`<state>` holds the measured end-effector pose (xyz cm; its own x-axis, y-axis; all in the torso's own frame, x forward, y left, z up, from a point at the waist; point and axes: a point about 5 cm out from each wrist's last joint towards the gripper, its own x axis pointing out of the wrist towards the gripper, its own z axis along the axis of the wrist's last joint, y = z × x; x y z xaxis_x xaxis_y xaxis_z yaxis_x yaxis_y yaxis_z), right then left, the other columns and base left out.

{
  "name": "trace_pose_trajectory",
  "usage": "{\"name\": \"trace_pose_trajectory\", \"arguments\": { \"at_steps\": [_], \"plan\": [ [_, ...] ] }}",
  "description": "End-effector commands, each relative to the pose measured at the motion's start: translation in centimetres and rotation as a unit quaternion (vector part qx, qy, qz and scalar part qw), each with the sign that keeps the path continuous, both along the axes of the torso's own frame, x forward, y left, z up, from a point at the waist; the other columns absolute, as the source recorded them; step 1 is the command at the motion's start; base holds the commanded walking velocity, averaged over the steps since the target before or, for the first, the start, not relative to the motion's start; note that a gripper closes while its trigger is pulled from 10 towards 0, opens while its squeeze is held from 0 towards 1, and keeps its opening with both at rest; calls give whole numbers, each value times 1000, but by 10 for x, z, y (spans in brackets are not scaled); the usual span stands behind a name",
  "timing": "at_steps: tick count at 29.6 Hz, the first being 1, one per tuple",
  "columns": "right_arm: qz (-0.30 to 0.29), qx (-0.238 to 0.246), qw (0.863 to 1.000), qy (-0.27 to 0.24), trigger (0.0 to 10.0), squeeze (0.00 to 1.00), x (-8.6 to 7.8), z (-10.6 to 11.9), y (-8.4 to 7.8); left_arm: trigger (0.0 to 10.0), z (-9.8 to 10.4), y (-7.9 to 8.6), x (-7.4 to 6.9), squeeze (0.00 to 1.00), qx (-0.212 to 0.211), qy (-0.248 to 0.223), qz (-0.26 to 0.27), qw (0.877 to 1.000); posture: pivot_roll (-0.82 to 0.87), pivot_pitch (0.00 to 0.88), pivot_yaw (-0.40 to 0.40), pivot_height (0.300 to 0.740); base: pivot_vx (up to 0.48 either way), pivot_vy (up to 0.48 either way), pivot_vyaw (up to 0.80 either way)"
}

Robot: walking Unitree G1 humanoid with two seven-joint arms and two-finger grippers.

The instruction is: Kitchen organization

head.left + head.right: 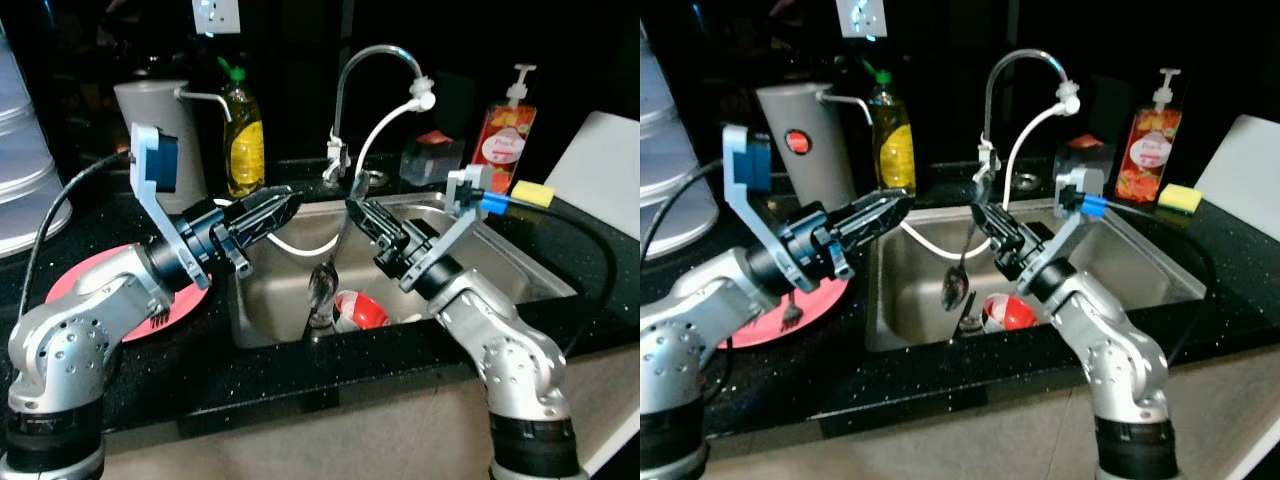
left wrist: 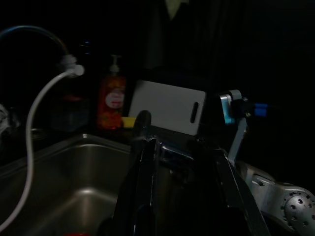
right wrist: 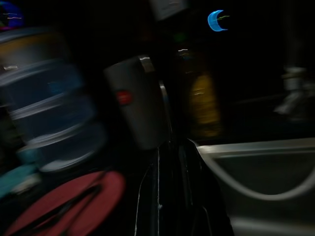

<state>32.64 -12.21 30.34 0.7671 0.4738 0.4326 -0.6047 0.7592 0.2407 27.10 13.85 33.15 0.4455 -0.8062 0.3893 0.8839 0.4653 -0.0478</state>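
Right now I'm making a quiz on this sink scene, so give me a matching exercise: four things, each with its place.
Things:
1. spoon
2. fork
3. yellow sponge
4. red bowl

Places:
A. on the pink plate
B. inside the sink
C. held by the right gripper above the sink
D. on the counter beside the soap bottle

Pairs: 1-C, 2-A, 3-D, 4-B

The room is dark behind a black speckled tabletop [image 1: 300,375] with an inset stainless sink [image 1: 520,262]. A white wall outlet [image 1: 216,14] sits above. A pale cabinet front [image 1: 330,435] runs below the edge.
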Motion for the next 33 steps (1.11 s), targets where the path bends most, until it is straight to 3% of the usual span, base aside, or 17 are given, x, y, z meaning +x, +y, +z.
{"name": "trace_pose_trajectory", "arguments": {
  "at_steps": [1, 4, 8, 11, 13, 15, 17, 20, 29, 30, 31, 32, 33],
  "plan": [
    [-38, 7, 999, -1, 10000, 0, 7, 1, -6, 10000, -2, 3, 1, 0, 1, 2, 23, 1000, -58, 56, -9, 740, 0, 0, 0],
    [-86, -2, 996, 24, 10000, 0, 26, -10, -6, 10000, -3, 6, 6, 0, -10, 13, 64, 998, -52, 61, -12, 740, 0, 0, 0],
    [-99, -16, 993, 54, 10000, 0, 38, -24, -3, 10000, -6, 11, 15, 0, -1, 29, 114, 993, -52, 61, -12, 740, 0, 0, 0],
    [-114, -99, 982, 111, 10000, 0, 49, -47, 1, 10000, -11, 19, 28, 0, 24, 41, 181, 982, -45, 65, -14, 740, 0, 0, 0],
    [-95, -114, 981, 122, 10000, 0, 51, -50, 3, 10000, -14, 22, 32, 0, 45, 53, 198, 978, -44, 66, -20, 740, 0, 0, 0],
    [-79, -122, 981, 129, 10000, 0, 52, -53, 5, 10000, -16, 24, 35, 0, 60, 62, 210, 974, -42, 67, -22, 740, 0, 0, 0],
    [-52, -160, 979, 117, 10000, 0, 53, -51, 7, 10000, -22, 26, 36, 0, 106, 81, 212, 968, -46, 65, -25, 740, 0, 0, 0],
    [-48, -189, 976, 97, 10000, 0, 57, -47, 8, 10000, -29, 26, 37, 0, 166, 68, 223, 958, -46, 62, -22, 740, 0, 0, 0],
    [-24, -236, 965, 109, 10000, 0, 67, -70, 24, 10000, -50, 15, 40, 0, 193, 83, 231, 950, -46, 61, -22, 740, 0, 0, 0],
    [-14, -245, 963, 111, 10000, 337, 66, -74, 27, 10000, -52, 14, 39, 0, 194, 85, 231, 950, -45, 60, -24, 740, 0, 0, 0],
    [-8, -250, 962, 111, 10000, 337, 65, -75, 29, 10000, -54, 14, 39, 0, 195, 87, 231, 949, -45, 60, -24, 740, 0, 0, 0],
    [0, -256, 960, 111, 10000, 1000, 64, -78, 30, 10000, -55, 14, 38, 0, 197, 89, 233, 948, -45, 59, -26, 740, 0, 0, 0],
    [8, -263, 958, 111, 10000, 1000, 63, -79, 32, 10000, -55, 14, 38, 0, 198, 91, 232, 948, -44, 58, -26, 740, 0, 0, 0]
  ]
}}
